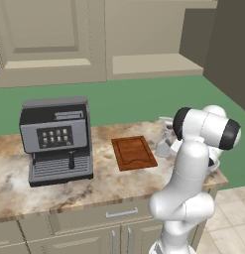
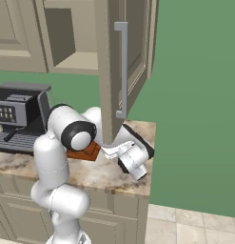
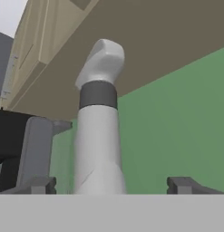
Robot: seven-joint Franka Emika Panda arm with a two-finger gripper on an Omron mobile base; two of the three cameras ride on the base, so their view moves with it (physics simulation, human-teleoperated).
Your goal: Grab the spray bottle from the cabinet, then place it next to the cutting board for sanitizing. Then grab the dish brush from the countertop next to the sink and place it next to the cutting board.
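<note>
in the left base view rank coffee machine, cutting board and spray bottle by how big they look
1. coffee machine, clearly largest.
2. cutting board.
3. spray bottle, smallest, though the arm hides part of it, so its full extent is unsure.

Glossy white rounded arm (image 1: 188, 183) segments (tube-like), with dark grey joint caps

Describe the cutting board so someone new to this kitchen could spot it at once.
Start at the marbled countertop and find the grey coffee machine. Just to its right lies the cutting board, flat on the stone. It is the one reddish-brown wooden rectangle there, with a groove around its edge.
</note>
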